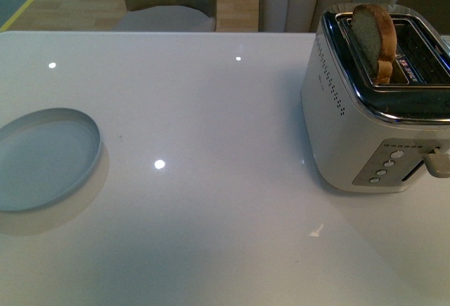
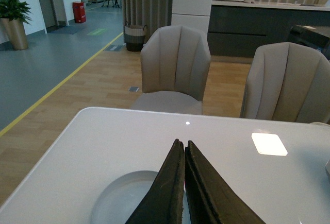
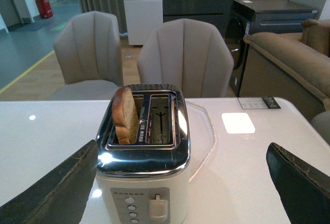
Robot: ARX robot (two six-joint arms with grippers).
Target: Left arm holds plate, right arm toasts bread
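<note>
Front view shows the plate lying flat at the left edge of the white surface, well apart from the toaster at the right, where the bread stands upright, half out of the left slot. The left hand hangs clenched and empty above the plate's near side. The right hand is released, spread wide, facing the toaster's lever side.
</note>
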